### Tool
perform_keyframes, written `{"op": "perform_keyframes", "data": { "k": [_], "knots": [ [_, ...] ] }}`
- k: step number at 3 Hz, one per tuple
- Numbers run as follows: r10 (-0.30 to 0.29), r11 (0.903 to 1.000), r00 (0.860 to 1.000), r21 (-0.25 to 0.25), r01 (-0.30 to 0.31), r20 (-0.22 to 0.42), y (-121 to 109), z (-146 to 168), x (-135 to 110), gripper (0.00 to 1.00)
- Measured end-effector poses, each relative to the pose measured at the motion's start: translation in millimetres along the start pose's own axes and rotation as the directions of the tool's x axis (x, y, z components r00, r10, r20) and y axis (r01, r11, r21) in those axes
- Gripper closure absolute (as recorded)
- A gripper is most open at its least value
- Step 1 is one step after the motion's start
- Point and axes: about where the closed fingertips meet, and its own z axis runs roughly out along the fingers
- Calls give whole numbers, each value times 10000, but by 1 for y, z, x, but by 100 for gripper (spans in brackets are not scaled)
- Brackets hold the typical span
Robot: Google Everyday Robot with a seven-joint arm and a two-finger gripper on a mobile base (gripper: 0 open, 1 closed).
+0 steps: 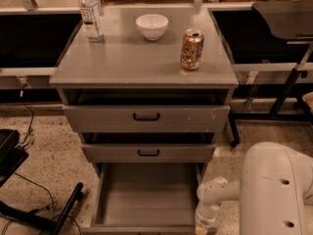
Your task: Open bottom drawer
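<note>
The bottom drawer [146, 196] of the grey cabinet stands pulled out toward me, and its plain grey tray interior shows. Its front runs along the lower edge of the camera view, and its handle is out of view. My gripper [201, 228] is low at the drawer's front right corner, mostly cut off by the frame edge. The white wrist [211, 199] rises just right of the drawer's side wall. The middle drawer [148, 152] and the top drawer [145, 117] above it each stand slightly out.
On the cabinet top [127, 62] stand a water bottle [90, 14], a white bowl [152, 26] and a drink can [191, 49]. My white arm body [279, 190] fills the lower right. A black stand leg [66, 210] and cables lie on the floor at left.
</note>
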Motion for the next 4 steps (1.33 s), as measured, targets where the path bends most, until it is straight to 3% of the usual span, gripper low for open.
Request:
{"op": "perform_keyframes", "data": {
  "k": [1,4],
  "knots": [
    [0,10000,10000,-4,0,-1,0,0,0,100],
    [114,9974,9998,-704,-125,-151,15,7,14,100]
  ]
}}
